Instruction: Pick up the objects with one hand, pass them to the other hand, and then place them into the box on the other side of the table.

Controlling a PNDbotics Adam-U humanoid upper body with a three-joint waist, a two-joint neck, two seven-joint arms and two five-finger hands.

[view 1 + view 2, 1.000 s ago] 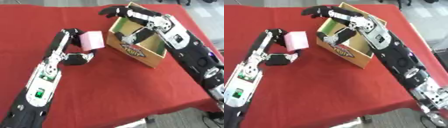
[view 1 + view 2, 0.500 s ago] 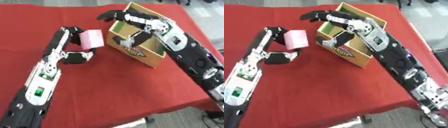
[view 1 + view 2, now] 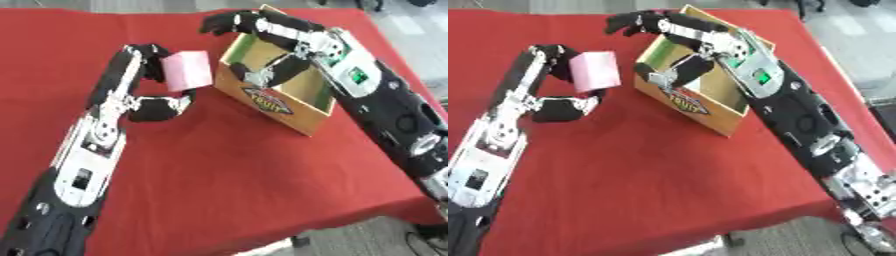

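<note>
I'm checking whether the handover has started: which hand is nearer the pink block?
Left. The left hand holds the pink block between fingers and thumb. The right hand is spread above the cardboard box, to the block's right, not touching it.

The place looks like a lab or a demonstration room, not a home: a table with a red cloth (image 3: 219, 190) stands on a plain grey floor (image 3: 411, 30) (seen only at the edges).
</note>
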